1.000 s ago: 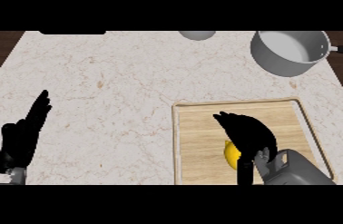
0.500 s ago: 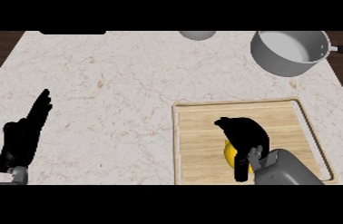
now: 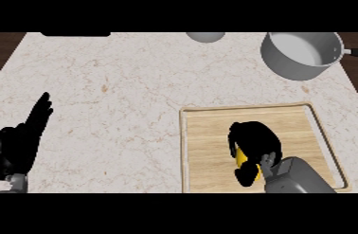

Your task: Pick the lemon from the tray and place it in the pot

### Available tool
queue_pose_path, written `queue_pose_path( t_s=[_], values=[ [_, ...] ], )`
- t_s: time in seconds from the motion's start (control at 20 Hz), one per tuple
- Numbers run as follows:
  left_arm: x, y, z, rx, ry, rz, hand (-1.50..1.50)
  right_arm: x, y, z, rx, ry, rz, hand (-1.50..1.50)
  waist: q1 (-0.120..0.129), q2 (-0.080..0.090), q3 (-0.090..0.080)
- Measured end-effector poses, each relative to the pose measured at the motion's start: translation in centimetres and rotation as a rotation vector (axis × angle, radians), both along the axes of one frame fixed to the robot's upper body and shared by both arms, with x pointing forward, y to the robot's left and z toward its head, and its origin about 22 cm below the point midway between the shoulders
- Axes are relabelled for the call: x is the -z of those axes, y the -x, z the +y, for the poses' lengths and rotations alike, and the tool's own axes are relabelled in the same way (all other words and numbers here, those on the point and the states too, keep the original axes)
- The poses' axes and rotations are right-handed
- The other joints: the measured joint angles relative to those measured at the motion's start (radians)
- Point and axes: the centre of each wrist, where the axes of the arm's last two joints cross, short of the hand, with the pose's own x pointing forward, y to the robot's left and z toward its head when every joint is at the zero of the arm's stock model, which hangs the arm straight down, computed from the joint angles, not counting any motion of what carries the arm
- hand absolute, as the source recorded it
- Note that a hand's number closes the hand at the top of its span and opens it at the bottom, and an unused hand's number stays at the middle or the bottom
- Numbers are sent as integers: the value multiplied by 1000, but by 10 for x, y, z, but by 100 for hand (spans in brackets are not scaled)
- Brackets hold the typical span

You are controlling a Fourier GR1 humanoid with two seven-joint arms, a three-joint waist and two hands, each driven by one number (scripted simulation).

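A yellow lemon point(image 3: 243, 158) lies on the wooden tray point(image 3: 210, 133) at the lower right of the head view. My right hand point(image 3: 257, 142) covers it from above, fingers and thumb curled round it, so only a yellow sliver shows. The grey pot point(image 3: 302, 54) stands at the far right corner of the counter, well beyond the tray. My left hand point(image 3: 24, 140) rests open at the left edge, fingers pointing up.
A small grey round object point(image 3: 205, 37) sits at the counter's far edge, left of the pot. A dark flat object point(image 3: 76, 34) lies at the far left edge. Marble counter spreads between the left hand and the tray.
My right hand's fingers have curled in tighter over the lemon, hiding more of it. The left hand has not moved.
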Motion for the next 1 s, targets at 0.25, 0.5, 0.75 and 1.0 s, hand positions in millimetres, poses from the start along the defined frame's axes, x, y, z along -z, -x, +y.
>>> queue_pose_path(
  t_s=[0.25, 0.5, 0.75, 1.0],
  values=[
    [8, 3, -3, 0, 1, 4, 0, -1, 0, 0, -4, -12, -13, 150, 0, 1, 1],
    [10, 4, -3, 11, -1, -3, 0, -12, -39, -37, 30, -119, -106, 150, 7, 7, 3],
    [7, 4, -3, 14, 1, -1, 0, -20, -61, -60, 57, -152, -276, 150, 8, 8, 3],
    [7, 9, 3, 8, -1, 3, 0, -54, -69, -72, 84, -143, -549, 150, 3, 5, 3]
  ],
)
